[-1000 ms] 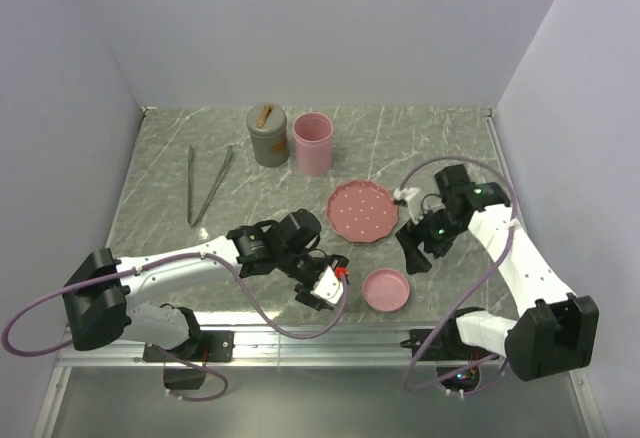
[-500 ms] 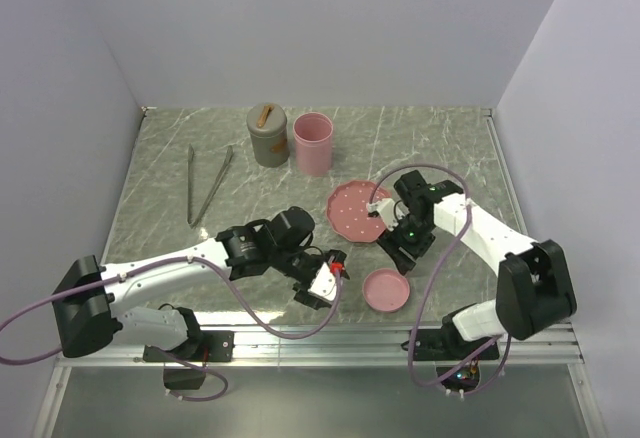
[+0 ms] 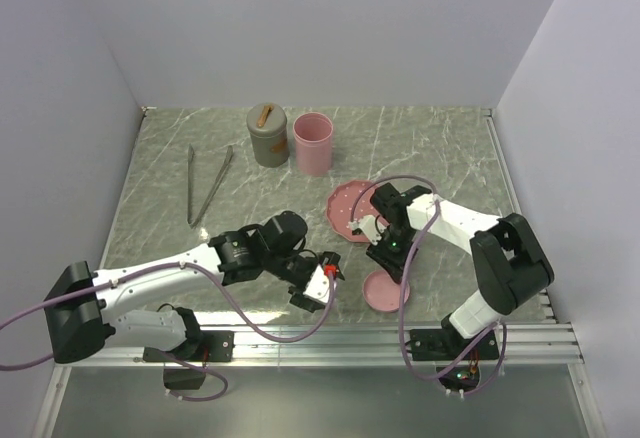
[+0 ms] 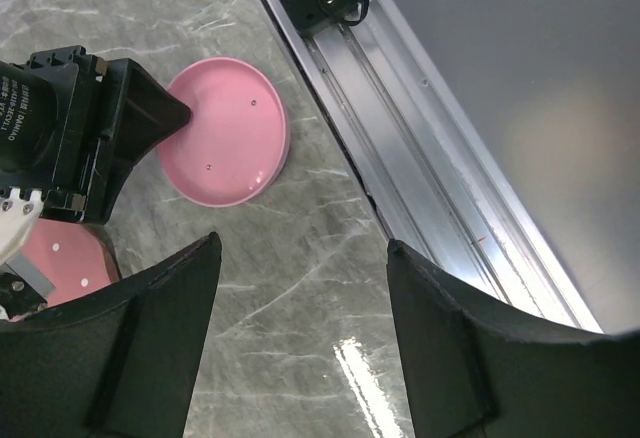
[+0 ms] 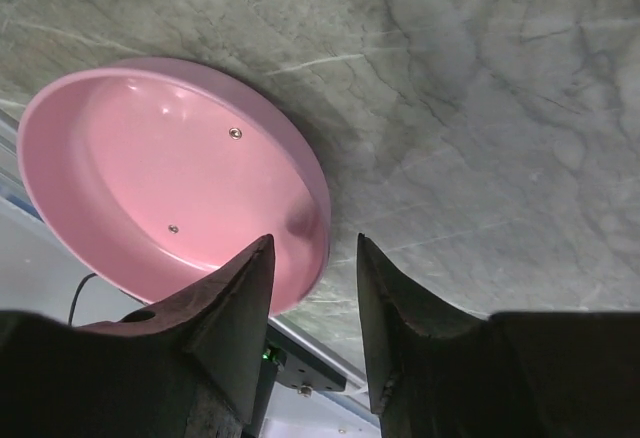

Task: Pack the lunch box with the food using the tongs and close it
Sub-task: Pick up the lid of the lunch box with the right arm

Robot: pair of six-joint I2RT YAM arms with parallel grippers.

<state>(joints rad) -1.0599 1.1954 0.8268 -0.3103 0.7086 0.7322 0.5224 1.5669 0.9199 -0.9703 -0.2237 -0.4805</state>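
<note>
The tongs lie flat at the back left, far from my right arm. A brown oblong piece of food shows at the top of a grey cup, beside the lunch box's pink cup. The pink round lid lies open side up near the front edge. My right gripper hangs low over the lid's far rim. In the right wrist view it is open and narrow, one finger over the lid's inside, the other outside the rim. My left gripper is open over bare table.
A pink scalloped plate with small holes lies just behind the right gripper. The metal rail runs along the table's near edge, close to the lid and to my left gripper. Walls close in the table on three sides.
My right arm has swung left and forward from beside the plate down to the lid's rim, and its jaws have narrowed. The left gripper has drifted slightly left.
</note>
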